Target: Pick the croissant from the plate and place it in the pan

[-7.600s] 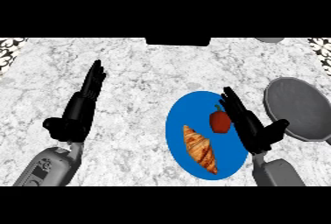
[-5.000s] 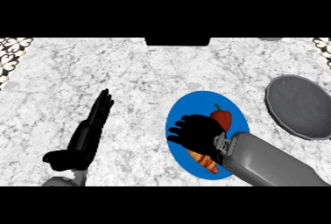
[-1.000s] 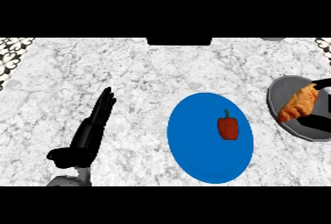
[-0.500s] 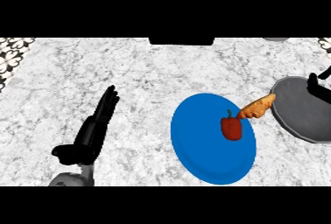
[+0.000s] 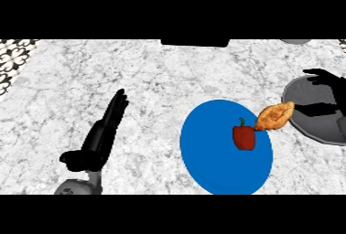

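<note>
The golden croissant (image 5: 273,116) lies tilted between the blue plate (image 5: 216,169) and the grey pan (image 5: 323,129), over the plate's right rim and just left of the pan's edge. No hand holds it. My right hand (image 5: 326,89) hovers over the pan's upper part at the view's right edge, fingers relaxed and apart from the croissant. A red pepper (image 5: 244,138) stays on the plate, just left of the croissant. My left hand (image 5: 103,135) rests open at the lower left, fingers straight and pointing away.
The marbled counter (image 5: 155,77) spreads between the left hand and the plate. A dark block (image 5: 194,43) sits at the far edge, a patterned surface (image 5: 15,57) at the far left, and a grey object (image 5: 296,41) at the top right.
One second ago the croissant already lay between the plate and the pan, apart from my right hand. It has since stayed there, only rolling over. The left hand stays put.
</note>
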Controlling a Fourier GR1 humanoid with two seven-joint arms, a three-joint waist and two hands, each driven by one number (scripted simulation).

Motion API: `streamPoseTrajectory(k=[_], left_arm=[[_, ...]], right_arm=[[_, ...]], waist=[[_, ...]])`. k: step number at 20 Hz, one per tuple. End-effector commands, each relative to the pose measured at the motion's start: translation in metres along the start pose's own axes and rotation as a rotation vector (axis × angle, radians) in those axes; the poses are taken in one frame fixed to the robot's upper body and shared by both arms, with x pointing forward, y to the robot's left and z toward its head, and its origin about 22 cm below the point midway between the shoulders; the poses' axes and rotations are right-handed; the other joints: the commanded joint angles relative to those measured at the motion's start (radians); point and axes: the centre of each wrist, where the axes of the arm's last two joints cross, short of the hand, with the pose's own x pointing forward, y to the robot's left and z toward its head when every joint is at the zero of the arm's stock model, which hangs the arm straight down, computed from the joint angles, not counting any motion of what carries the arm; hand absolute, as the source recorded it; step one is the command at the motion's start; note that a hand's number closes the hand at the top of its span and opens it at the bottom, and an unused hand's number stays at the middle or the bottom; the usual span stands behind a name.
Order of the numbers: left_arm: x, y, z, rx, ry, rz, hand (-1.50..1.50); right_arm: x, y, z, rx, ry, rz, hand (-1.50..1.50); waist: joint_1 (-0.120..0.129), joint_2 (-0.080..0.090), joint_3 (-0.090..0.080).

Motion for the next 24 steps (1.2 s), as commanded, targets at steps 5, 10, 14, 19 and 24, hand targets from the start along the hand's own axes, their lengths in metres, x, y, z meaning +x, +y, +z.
streamPoseTrajectory(k=[5, 10, 14, 19, 24], left_arm=[[-0.008, 0.006, 0.011, 0.017, 0.011, -0.002, 0.0], [-0.005, 0.003, 0.014, 0.033, 0.007, -0.001, 0.0], [-0.007, 0.02, 0.009, 0.03, 0.013, 0.0, 0.0], [-0.014, 0.009, 0.008, 0.042, 0.015, 0.012, 0.0], [-0.006, 0.011, 0.009, 0.058, 0.019, 0.002, 0.0]], right_arm=[[0.004, 0.014, -0.007, -0.117, -0.123, -0.277, -1.5], [-0.02, -0.048, 0.001, -0.183, -0.099, -0.435, -1.5], [-0.039, -0.059, 0.015, -0.155, -0.092, -0.552, -1.5], [-0.082, -0.083, 0.058, -0.01, -0.151, -0.691, -1.5], [-0.105, -0.107, 0.089, 0.07, -0.217, -0.701, -1.5]], waist=[[-0.02, -0.008, 0.0], [-0.024, -0.007, 0.0], [-0.028, -0.006, 0.0], [-0.045, -0.01, -0.001], [-0.044, -0.012, 0.0]])
